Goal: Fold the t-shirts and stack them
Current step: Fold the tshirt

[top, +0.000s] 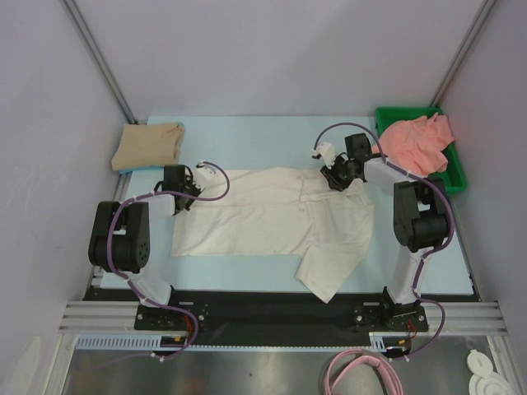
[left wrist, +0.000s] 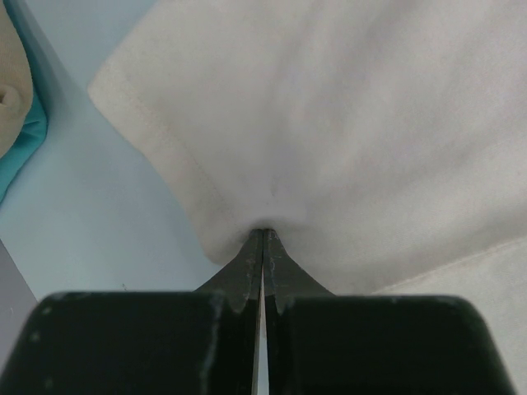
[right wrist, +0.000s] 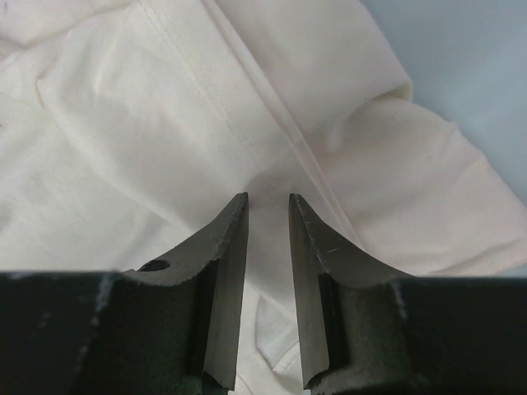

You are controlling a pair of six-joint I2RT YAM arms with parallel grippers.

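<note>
The cream-white t-shirt [top: 272, 222] lies spread across the middle of the table, one sleeve toward the front. My left gripper [top: 198, 193] is shut on its left hem; in the left wrist view the cloth [left wrist: 329, 123] puckers at the closed tips [left wrist: 263, 234]. My right gripper [top: 338, 177] is down on the shirt's far right part, its jaws a narrow gap apart over the cloth [right wrist: 165, 123], the tips [right wrist: 268, 197] against it. The tan-beige t-shirt [top: 148, 146] lies folded at the back left. The salmon-pink t-shirt [top: 416, 141] lies crumpled in a tray.
The green tray [top: 455, 177] stands at the back right, close behind the right arm. Grey walls close in the table on the left, right and back. The tan shirt's edge [left wrist: 12, 82] shows just left of my left gripper.
</note>
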